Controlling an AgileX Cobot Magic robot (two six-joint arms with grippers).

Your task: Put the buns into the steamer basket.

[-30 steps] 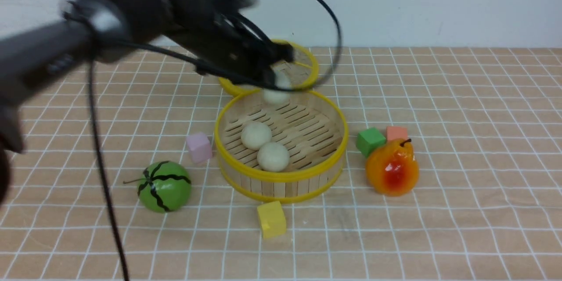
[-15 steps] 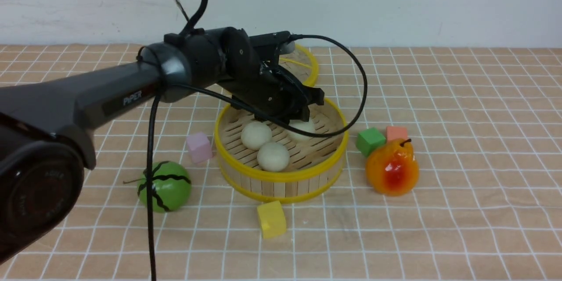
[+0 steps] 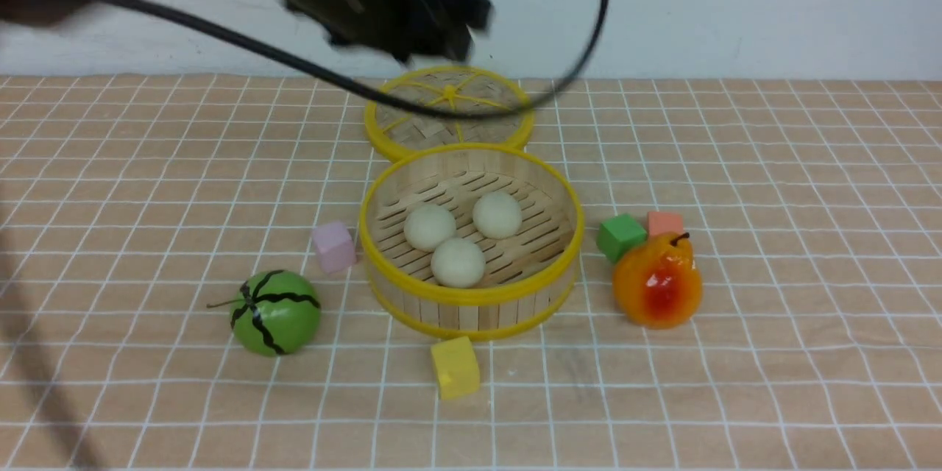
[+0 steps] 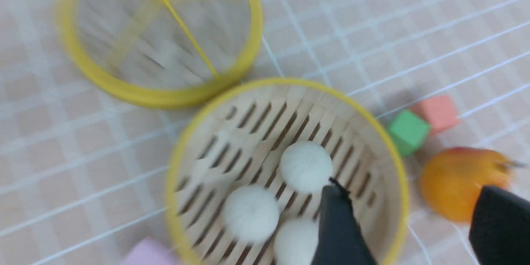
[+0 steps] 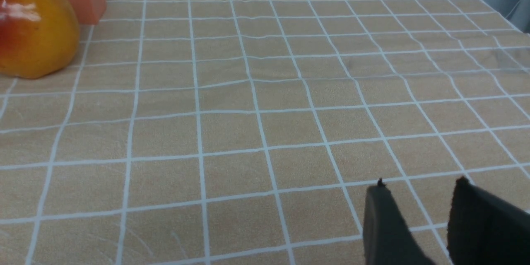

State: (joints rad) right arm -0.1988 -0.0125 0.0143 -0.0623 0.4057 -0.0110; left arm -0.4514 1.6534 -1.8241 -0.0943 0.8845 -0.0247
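Observation:
All three cream-white buns (image 3: 430, 227), (image 3: 497, 215), (image 3: 458, 262) lie on the slatted floor of the steamer basket (image 3: 471, 296). The left wrist view also shows them (image 4: 306, 166) inside the basket (image 4: 170, 182). My left gripper (image 3: 460, 29), blurred, hangs high above and behind the basket. Its jaws stand wide open and empty (image 4: 408, 190). My right gripper (image 5: 420, 182) hovers over bare tablecloth, its jaws a little apart with nothing between them; the front view does not show it.
The flat woven lid (image 3: 449, 99) lies just behind the basket. A green melon (image 3: 276, 313) and pink cube (image 3: 333, 246) sit to its left, a yellow cube (image 3: 455, 366) in front. A pear (image 3: 657, 280), green cube (image 3: 620, 235) and orange cube (image 3: 665, 222) sit to its right.
My left gripper carried the third bun down into the basket, opened and let it go, then rose up and back. The bun now rests beside the other two.

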